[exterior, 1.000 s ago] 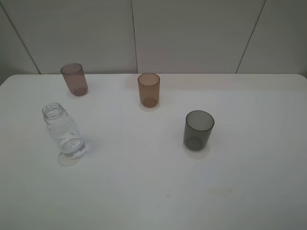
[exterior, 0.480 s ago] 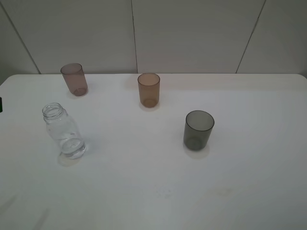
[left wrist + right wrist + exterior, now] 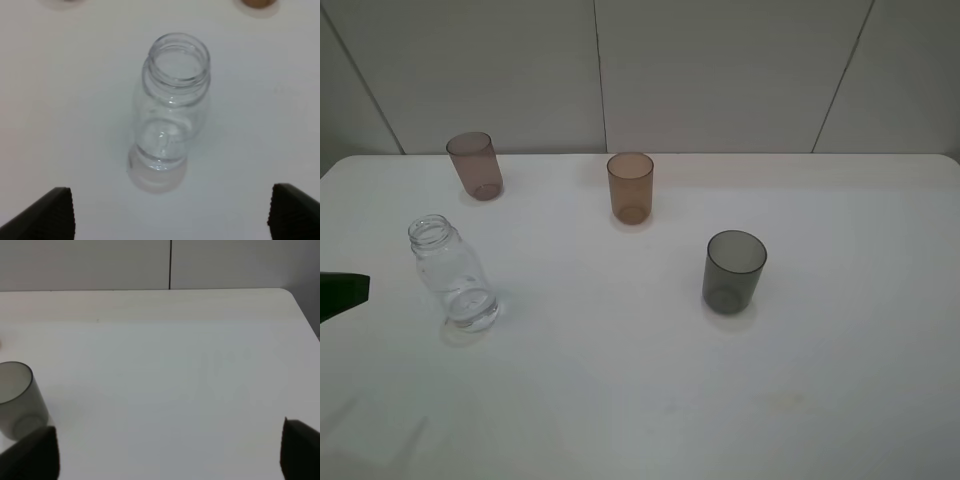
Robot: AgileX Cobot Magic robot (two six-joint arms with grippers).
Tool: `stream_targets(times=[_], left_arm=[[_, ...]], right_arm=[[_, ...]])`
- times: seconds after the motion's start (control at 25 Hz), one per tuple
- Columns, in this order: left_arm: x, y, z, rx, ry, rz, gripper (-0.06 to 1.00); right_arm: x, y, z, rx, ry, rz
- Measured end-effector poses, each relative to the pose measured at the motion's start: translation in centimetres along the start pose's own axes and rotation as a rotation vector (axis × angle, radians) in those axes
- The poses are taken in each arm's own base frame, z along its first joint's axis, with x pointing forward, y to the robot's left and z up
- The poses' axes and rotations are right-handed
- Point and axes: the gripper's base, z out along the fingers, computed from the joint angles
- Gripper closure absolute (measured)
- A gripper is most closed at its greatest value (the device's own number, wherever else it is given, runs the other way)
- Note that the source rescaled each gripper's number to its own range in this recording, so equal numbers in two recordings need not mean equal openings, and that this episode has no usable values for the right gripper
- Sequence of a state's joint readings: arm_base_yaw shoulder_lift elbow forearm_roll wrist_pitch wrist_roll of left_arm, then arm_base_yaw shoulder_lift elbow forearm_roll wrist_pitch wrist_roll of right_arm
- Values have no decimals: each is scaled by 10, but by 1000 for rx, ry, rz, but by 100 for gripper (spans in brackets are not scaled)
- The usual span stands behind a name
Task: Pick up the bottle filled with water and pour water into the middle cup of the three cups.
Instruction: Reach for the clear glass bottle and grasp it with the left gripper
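White counter [image 3: 650, 400] with the pouring set, seen from the high camera and both wrist cameras. The clear, uncapped bottle [image 3: 453, 272] stands upright on its base and serves as the reference. It holds clear water whose level is hard to read.

The three cups [image 3: 631, 187] all stand upright and apart from one another:
- The mauve-brown cup [image 3: 475, 166] stands behind the bottle, nearer the wall.
- The middle cup [image 3: 631, 187], amber-orange, stands behind the bottle and to its right.
- The dark grey cup [image 3: 733, 271] stands well to the bottle's right, about level with it.

The left end effector [image 3: 172, 214] is spread wide and empty. Its two dark fingertips sit short of the bottle [image 3: 170, 110], one to each side, touching nothing. The right end effector [image 3: 167, 452] is likewise spread and empty, far to the bottle's right beside the grey cup [image 3: 17, 397].

Likely hazards:
- The bottle is light and smooth, so an off-centre approach could nudge it over and spill through the open neck.
- A grip too high on the rounded shoulders could slip, and too hard a squeeze could push water out.
- During the carry, the mauve-brown cup lies close to the path, and a tilt begun too soon would wet the counter.

Count: one bottle, three cups, two end effectors.
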State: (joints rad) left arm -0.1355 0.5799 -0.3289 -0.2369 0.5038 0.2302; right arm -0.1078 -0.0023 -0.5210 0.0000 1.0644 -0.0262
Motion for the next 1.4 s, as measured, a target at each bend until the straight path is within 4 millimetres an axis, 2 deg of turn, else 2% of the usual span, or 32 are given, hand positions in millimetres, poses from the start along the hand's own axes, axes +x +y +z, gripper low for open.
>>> stream_targets(times=[0.4, 0.6, 0.88, 1.08, 1.24, 1.4], left_arm=[[12, -3, 17, -1, -233, 129, -6], [16, -11, 29, 51, -188, 152, -6], [22, -11, 53, 45, -137, 12, -6], [24, -11, 66, 34, -106, 32, -6], [21, -12, 72, 31, -146, 63, -6], [24, -12, 72, 49, -263, 50, -6]], right_arm=[[0, 0, 0, 0, 0, 0], [0, 0, 0, 0, 0, 0], [0, 0, 0, 0, 0, 0], [0, 0, 0, 0, 0, 0], [0, 0, 0, 0, 0, 0], [0, 0, 0, 0, 0, 0]])
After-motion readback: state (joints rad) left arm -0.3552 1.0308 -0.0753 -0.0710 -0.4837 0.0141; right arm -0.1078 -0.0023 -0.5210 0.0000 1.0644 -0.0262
